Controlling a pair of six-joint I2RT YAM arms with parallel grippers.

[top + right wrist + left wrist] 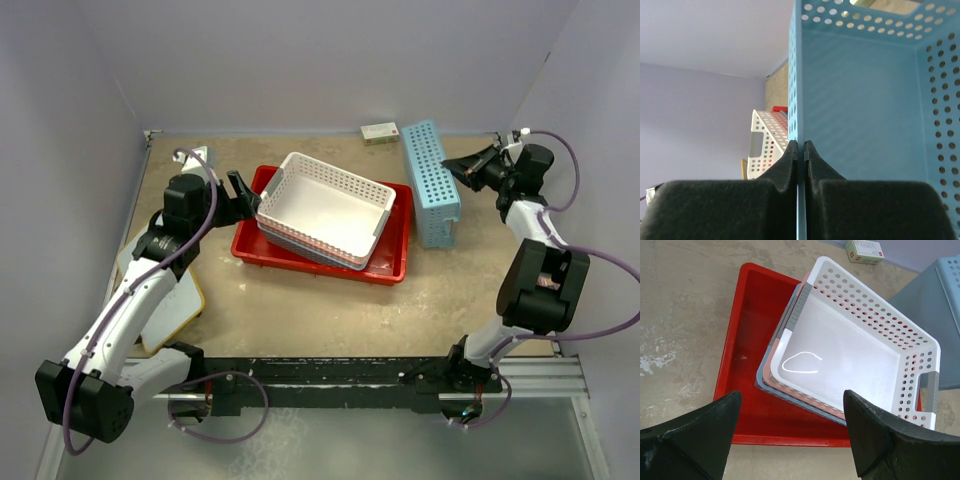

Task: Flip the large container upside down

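The large container, a shallow red tray (pixel 385 262), lies open side up mid-table. A stack of perforated baskets sits in it, a white basket (pixel 325 205) on top. My left gripper (pixel 236 196) is open and empty, just above the tray's left end. In the left wrist view the tray (pixel 747 340) and white basket (pixel 855 350) lie below the open left gripper (pixel 790 400). My right gripper (pixel 455 168) is shut on the wall of a light-blue basket (pixel 430 180) standing on its side. The right wrist view shows the right gripper (pixel 801 145) pinching that basket wall (pixel 860 110).
A small box (pixel 380 132) lies by the back wall. A flat white board (pixel 165 300) with a yellow edge lies under my left arm. Grey walls close in the table on three sides.
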